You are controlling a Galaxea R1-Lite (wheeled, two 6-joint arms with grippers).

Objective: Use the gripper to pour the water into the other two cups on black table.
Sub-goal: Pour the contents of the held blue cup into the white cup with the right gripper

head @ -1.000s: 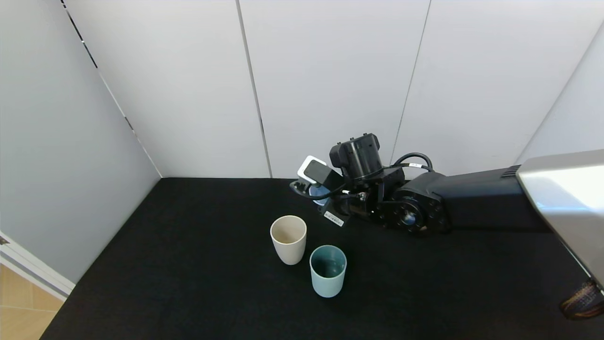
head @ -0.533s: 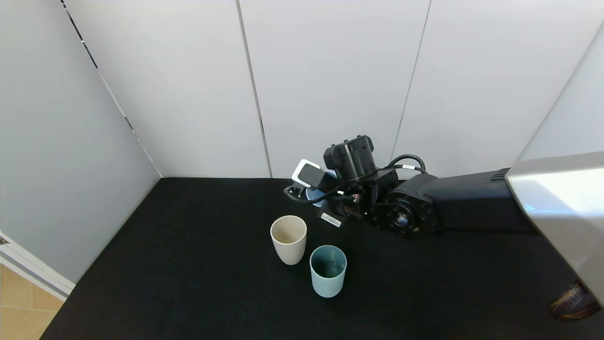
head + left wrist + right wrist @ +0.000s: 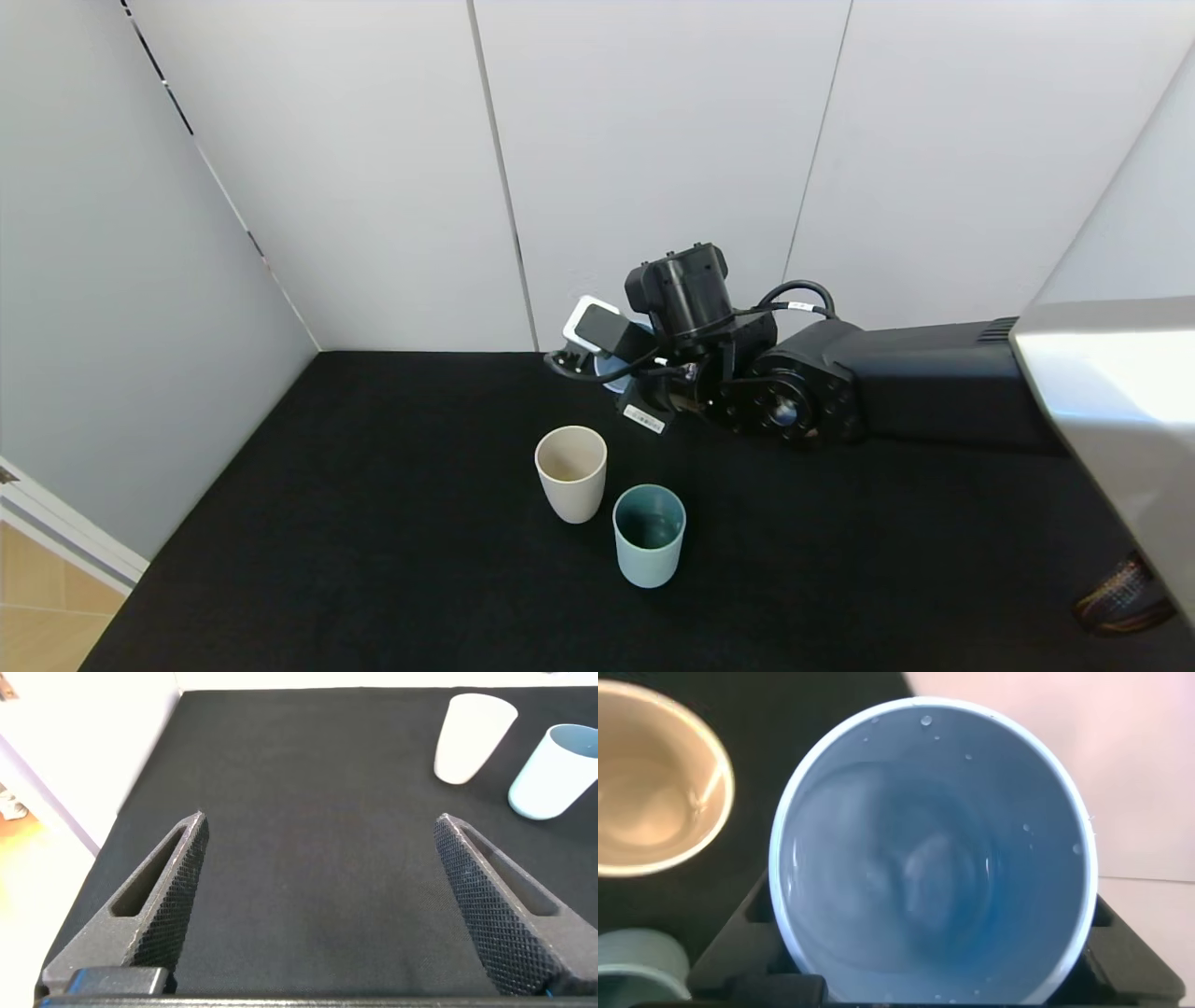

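The right gripper (image 3: 618, 373) hangs above the black table (image 3: 392, 560), toward its far edge and close to the back wall, at the end of a thick black-and-silver arm that reaches in from the table's right side. It is clamped on a periwinkle-blue tumbler (image 3: 934, 849), whose body fills the space between the black jaw blocks in the right wrist view; from the head camera only a sliver of the blue cup (image 3: 611, 381) shows behind the small white-grey camera block (image 3: 590, 326) and its black cables. The water (image 3: 896, 873) lies as a faint clear surface inside the tumbler, with a few droplets clinging to the inner wall near the rim. The cup looks lifted off the cloth, though the head view hides its base, so that is not certain.

The cream-beige cup (image 3: 570, 471) stands upright near the middle of the table, on the near side of the held tumbler and apart from it. The pale teal cup (image 3: 649, 534), with its darker inside, stands upright just beside the cream one, nearer the front edge and slightly toward the right edge.

The left gripper (image 3: 322, 910) is well above table height, out of the head camera's view, jaws spread wide with only bare cloth between them.
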